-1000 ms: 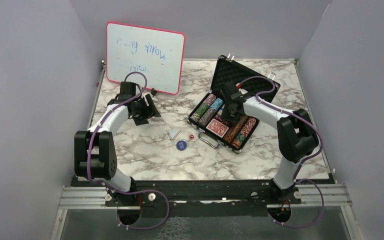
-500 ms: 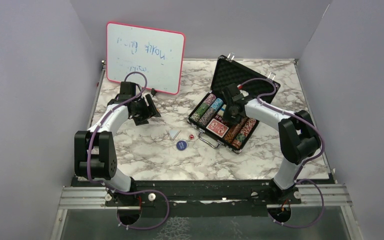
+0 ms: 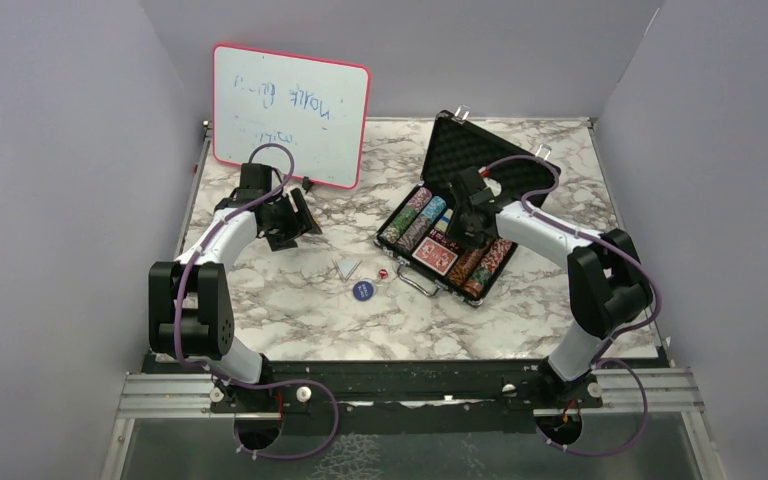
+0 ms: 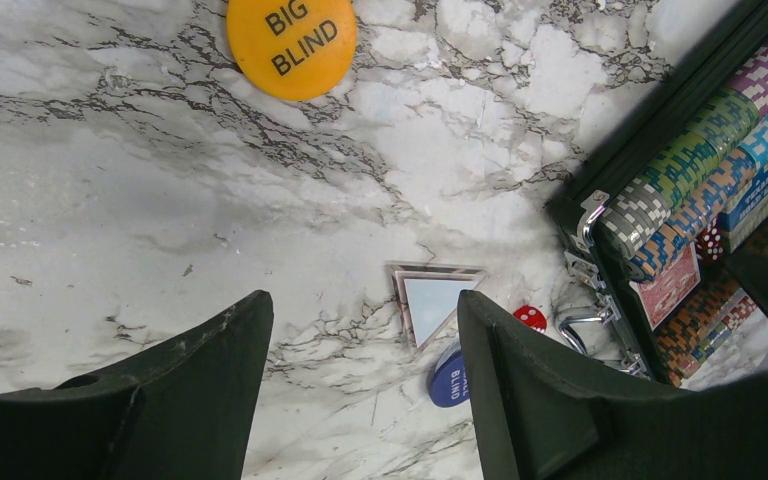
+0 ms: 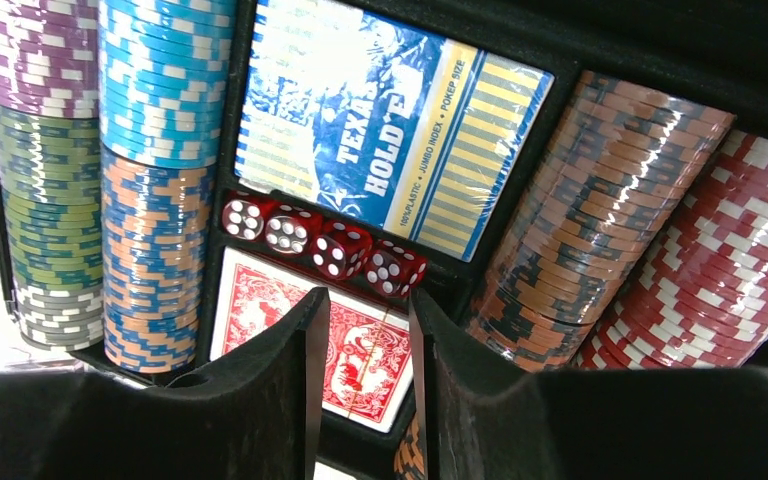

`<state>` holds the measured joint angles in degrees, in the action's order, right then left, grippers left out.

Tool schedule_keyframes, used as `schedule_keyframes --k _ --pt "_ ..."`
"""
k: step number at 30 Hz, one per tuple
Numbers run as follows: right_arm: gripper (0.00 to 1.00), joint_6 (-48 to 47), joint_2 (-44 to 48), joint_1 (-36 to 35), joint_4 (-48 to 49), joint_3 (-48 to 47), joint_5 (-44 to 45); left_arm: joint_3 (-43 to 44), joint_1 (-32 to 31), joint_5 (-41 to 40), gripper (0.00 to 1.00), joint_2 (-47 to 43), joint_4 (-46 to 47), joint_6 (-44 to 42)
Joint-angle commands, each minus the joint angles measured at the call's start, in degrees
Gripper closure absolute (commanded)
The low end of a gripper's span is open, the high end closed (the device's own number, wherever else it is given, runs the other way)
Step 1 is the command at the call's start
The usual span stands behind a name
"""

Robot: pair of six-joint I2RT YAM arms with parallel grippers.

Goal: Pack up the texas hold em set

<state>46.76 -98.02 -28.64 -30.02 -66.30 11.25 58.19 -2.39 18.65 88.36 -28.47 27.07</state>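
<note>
Marble table [image 3: 290,320] holds the open case [image 3: 480,150] at centre right. Near the middle lies the blue button [image 3: 362,291], flat, hard, probably slippery; best pinched by its rim. The left end effector [image 4: 362,305] is spread wide, empty. The right end effector [image 5: 365,300], slightly parted, holds nothing.

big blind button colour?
Orange with black lettering; the big blind button shows best in the left wrist view.

We are looking into a lab test booth: lilac panels [image 3: 60,200] wall in a marble-patterned table [image 3: 290,320], and robot arms [image 3: 220,234] are bolted to an aluminium rail [image 3: 160,395]
</note>
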Motion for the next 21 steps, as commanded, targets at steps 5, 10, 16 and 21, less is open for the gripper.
schedule_keyframes --k 5,10,16,21 --pt "0.67 1.4 1.38 0.56 1.54 1.97 1.38 0.98 -0.31 -0.34 0.29 -0.03 0.13 -0.49" --pt "0.71 1.31 0.56 0.85 1.71 2.3 1.65 1.15 -0.27 -0.26 0.3 -0.03 0.14 -0.48" --pt "0.75 1.23 0.41 1.21 1.85 3.12 2.01 0.98 -0.25 -0.33 0.29 -0.11 0.19 -0.6" --pt "0.76 1.05 0.82 1.68 2.91 4.35 1.63 0.85 -0.26 -0.45 0.29 -0.07 0.17 -0.55"
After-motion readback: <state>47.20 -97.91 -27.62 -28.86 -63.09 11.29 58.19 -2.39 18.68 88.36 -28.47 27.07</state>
